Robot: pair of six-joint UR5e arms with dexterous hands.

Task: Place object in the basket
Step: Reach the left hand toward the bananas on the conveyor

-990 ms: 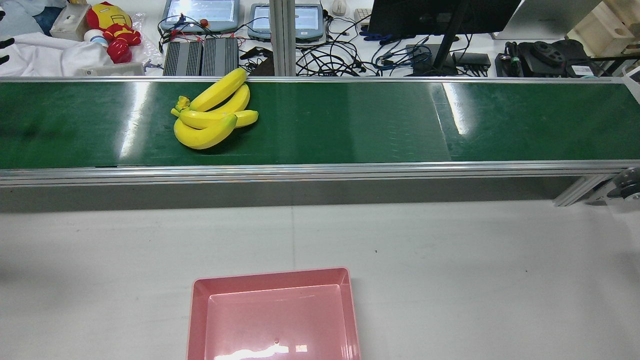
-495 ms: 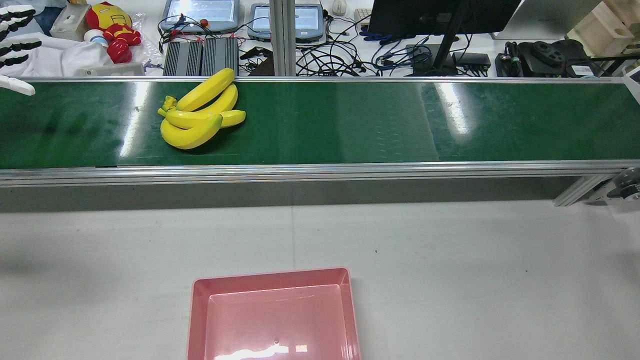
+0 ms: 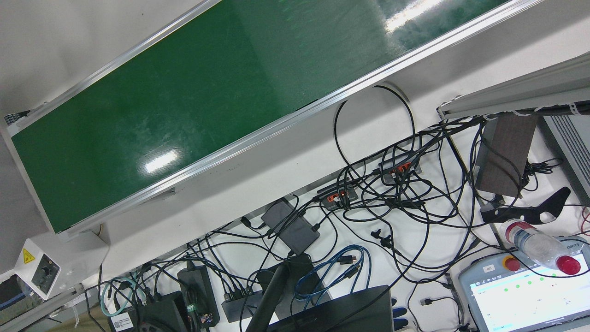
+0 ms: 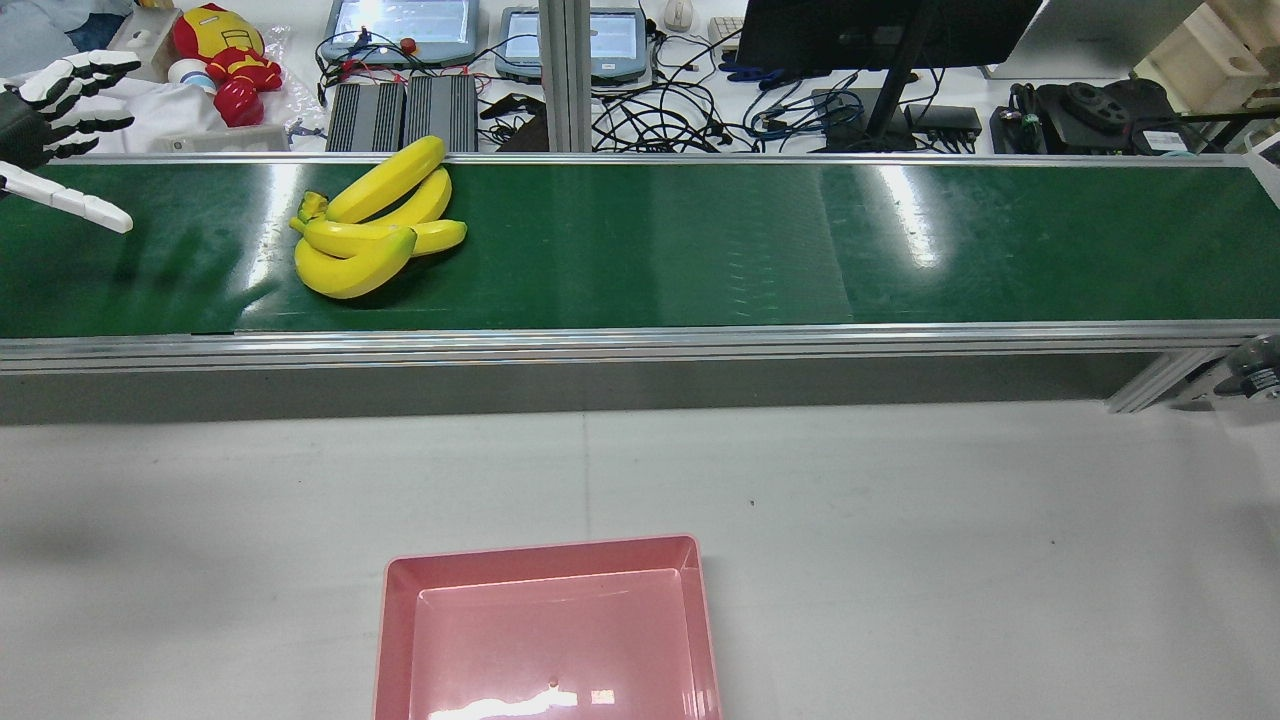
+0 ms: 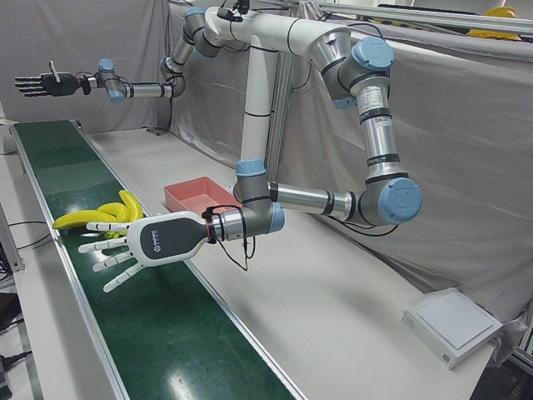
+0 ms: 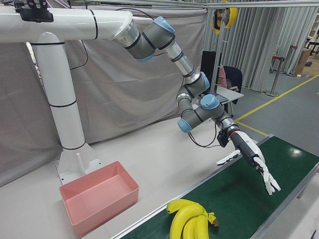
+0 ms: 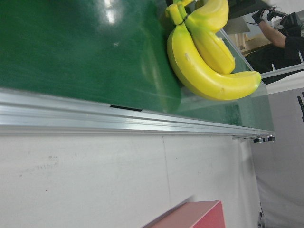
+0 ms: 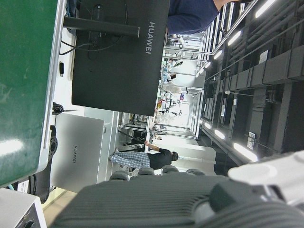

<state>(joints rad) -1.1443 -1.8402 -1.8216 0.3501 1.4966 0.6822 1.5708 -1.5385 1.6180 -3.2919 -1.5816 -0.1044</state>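
Rear view shows the left hand (image 4: 50, 110) at the far left edge, above the green conveyor belt (image 4: 700, 250), fingers spread wide and holding nothing. The bunch of yellow bananas (image 4: 370, 225) lies on the belt off to the side of that hand, apart from it, with a clear stretch of belt between the fingertips and the fruit. In the left-front view the same left hand (image 5: 146, 246) hovers palm-down over the belt, fingers (image 5: 104, 265) splayed and pointing across the belt, with the bananas (image 5: 100, 215) farther along it, clear of the fingertips. The pink basket (image 5: 200, 196) sits on the white table (image 5: 333, 317) behind the hand's wrist, on the arm's side of the belt, and it holds nothing.

The right hand (image 5: 37, 85) hangs high over the far end of the belt, well apart from the bananas and the basket, its fingers stretched out and separated, nothing in them.

From the left hand's own camera the bananas (image 7: 204, 61) fill the upper part of the picture, resting on the belt (image 7: 71, 47), with a corner of the basket (image 7: 190, 216) at the bottom edge.
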